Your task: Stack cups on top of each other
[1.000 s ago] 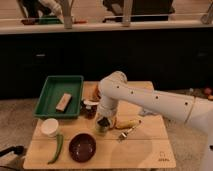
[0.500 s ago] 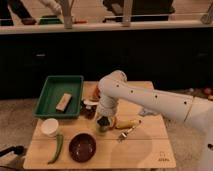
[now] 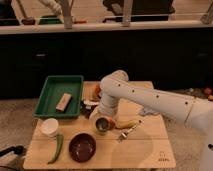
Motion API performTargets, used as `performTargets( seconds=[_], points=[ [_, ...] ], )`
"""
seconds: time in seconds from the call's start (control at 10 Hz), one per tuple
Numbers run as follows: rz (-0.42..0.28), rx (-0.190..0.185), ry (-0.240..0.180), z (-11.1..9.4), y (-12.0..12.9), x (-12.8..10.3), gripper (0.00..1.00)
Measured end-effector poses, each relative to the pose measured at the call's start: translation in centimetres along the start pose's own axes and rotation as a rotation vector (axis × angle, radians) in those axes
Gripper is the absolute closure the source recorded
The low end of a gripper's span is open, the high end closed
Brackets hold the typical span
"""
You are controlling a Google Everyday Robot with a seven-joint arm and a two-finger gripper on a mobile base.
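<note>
A dark shiny metal tumbler [image 3: 102,125] stands upright on the wooden table [image 3: 145,150], near its middle. My gripper [image 3: 103,119] hangs from the white arm [image 3: 145,97] and sits right at the tumbler's top, leaving its round opening in view. A small object with a pale top [image 3: 89,104] stands just left of the gripper. I cannot tell whether it is the light-green cup. No other light-green cup shows.
A green tray [image 3: 52,107] holding a brown block [image 3: 63,101] is at the back left. A white round container [image 3: 50,127], a green pepper [image 3: 57,148] and a dark red bowl [image 3: 82,147] are at the front left. A banana [image 3: 128,123] and fork [image 3: 126,133] lie right of the tumbler.
</note>
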Motion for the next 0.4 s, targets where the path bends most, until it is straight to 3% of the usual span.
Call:
performTargets(
  seconds=[0.4],
  points=[
    [0.003,-0.003,0.026,-0.8,1.1,3.8,0.2]
  ],
)
